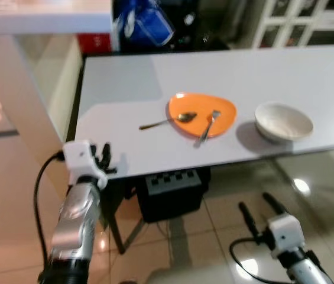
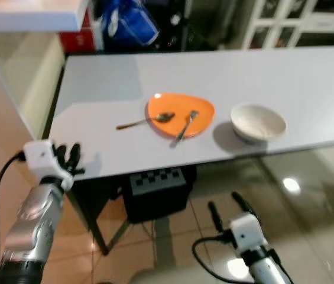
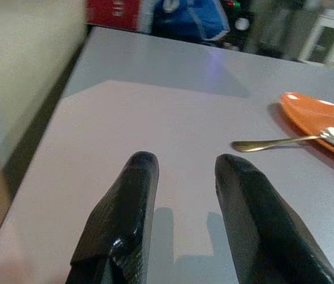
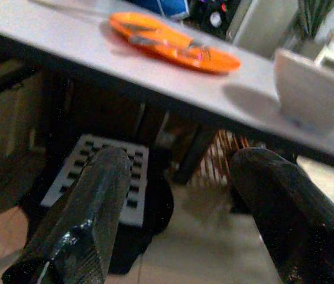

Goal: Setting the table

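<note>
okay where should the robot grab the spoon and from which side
Probably the handle of the spoon: it sticks off the orange plate onto bare table, toward the left end effector. Come from above on that side; the bowl end rests on the plate.

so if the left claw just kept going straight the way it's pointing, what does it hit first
Probably nothing soon: the left claw, open, points along bare table top. The spoon and orange plate lie off to one side of that line. Depth is hard to judge, though.

Table (image 1: 125, 94) bare left of plate (image 1: 205, 112); bowl (image 1: 284, 121) right.
</note>
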Robot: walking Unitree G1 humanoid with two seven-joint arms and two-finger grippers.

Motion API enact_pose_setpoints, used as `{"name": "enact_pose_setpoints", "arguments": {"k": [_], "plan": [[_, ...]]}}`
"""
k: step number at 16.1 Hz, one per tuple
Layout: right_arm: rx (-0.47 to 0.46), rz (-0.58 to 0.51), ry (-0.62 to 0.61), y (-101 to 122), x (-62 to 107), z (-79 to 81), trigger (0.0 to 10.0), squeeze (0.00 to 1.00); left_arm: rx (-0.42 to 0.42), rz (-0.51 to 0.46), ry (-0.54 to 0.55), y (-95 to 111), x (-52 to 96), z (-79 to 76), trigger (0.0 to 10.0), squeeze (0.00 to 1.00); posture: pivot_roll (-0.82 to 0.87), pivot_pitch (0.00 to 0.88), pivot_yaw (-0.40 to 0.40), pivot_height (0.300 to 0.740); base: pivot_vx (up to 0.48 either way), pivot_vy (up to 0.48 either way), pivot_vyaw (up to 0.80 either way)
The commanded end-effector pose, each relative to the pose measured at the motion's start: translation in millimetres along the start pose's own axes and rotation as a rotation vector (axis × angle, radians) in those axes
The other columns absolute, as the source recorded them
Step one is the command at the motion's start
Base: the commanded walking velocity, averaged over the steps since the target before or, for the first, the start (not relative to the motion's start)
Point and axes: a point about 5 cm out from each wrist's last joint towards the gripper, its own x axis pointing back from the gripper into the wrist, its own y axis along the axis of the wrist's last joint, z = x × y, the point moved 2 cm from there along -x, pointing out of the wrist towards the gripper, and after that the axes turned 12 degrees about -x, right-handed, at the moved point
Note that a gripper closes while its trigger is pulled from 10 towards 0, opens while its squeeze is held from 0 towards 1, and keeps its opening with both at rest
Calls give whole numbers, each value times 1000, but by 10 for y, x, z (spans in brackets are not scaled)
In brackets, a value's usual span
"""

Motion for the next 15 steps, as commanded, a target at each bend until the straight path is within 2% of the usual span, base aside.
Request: {"name": "enact_pose_setpoints", "arguments": {"k": [1, 3, 4, 5, 6, 7, 12, 15], "plan": [[-5, -3, 18, 17, -18, 25, 10000, 0, -19, 23, 6, -28, 0, 16, 10000, 0, 50, 28, -2, 740, 0, 480, 0], [-4, 1, 21, 15, -15, 18, 10000, 0, -50, 42, -7, -50, -8, -2, 10000, 0, 47, 29, -3, 740, 0, 480, 0], [-4, 2, 22, 14, -15, 18, 10000, 0, -60, 46, -7, -53, -10, -2, 10000, 0, 47, 29, -3, 740, 0, 0, 0], [-3, 4, 26, 13, -16, 15, 10000, 0, -27, 42, -21, -42, -19, -29, 10000, 0, 46, 28, -4, 740, 454, 0, 0], [-3, 5, 27, 13, -16, 12, 10000, 0, -44, 35, -30, -29, -22, -44, 10000, 0, 46, 28, -4, 740, 480, 0, 0], [-3, 6, 30, 13, -16, 11, 10000, 0, -102, 39, -51, -26, -26, -88, 10000, 0, 46, 28, -4, 740, 461, 0, 0], [-5, 11, 33, 12, -25, -8, 10000, 0, -158, 28, -86, 12, -63, -169, 10000, 0, 38, 27, 1, 740, 340, -327, 0], [-3, 8, 23, 17, -34, -18, 10000, 0, -199, 9, -101, 69, -93, -188, 10000, 0, 28, 27, 11, 740, 0, 0, 0]]}}
